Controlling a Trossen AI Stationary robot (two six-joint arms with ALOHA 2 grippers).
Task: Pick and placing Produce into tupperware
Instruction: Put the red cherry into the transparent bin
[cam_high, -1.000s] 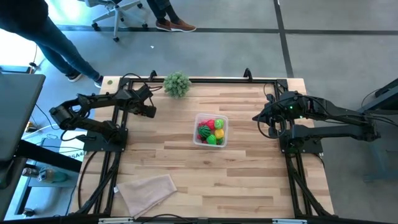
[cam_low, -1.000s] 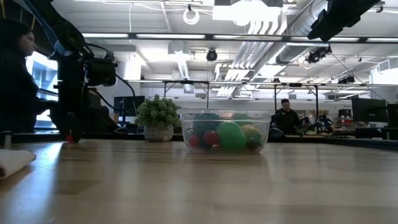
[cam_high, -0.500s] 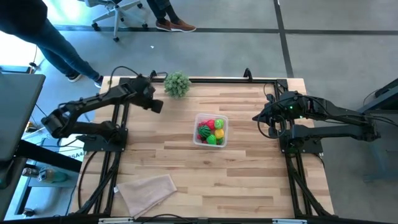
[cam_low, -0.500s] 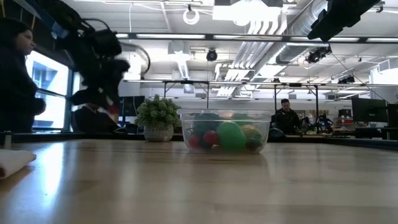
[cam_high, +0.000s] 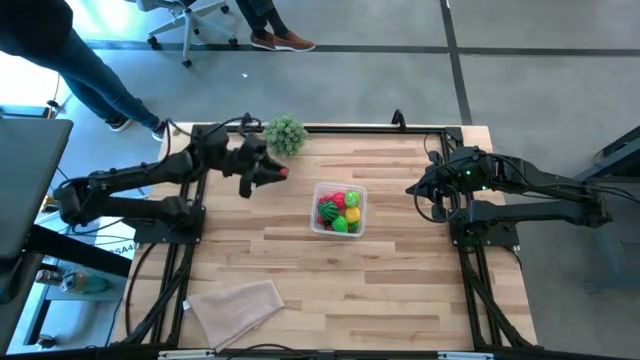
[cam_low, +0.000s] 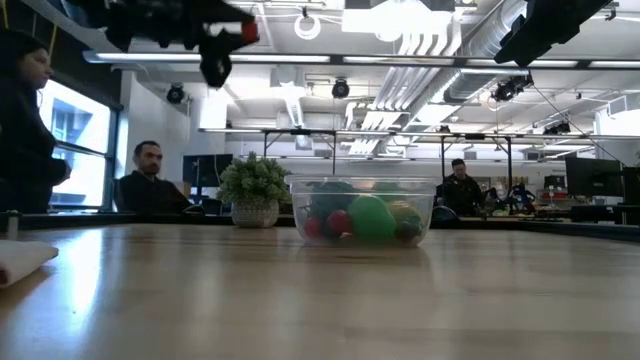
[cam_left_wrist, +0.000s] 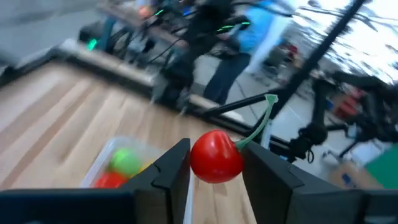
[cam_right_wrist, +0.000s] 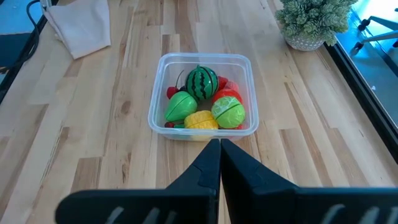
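Left gripper (cam_left_wrist: 214, 171) pinches a glossy round red cherry (cam_left_wrist: 215, 157) with a green stem, high above the table. Clear rounded tupperware (cam_right_wrist: 203, 95) holds smooth plastic produce (cam_right_wrist: 202, 81); right gripper (cam_right_wrist: 219, 151) waits, fingers pressed together, empty.

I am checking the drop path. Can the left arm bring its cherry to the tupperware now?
Probably yes. The left gripper, shut on the red cherry, is raised beside the tupperware, whose top is open; nothing lies between them. The right gripper waits apart.

My arms (cam_high: 130, 185) are matte black, jointed, trailing black cables; my fingers (cam_left_wrist: 171, 171) are flat, dark, angular.
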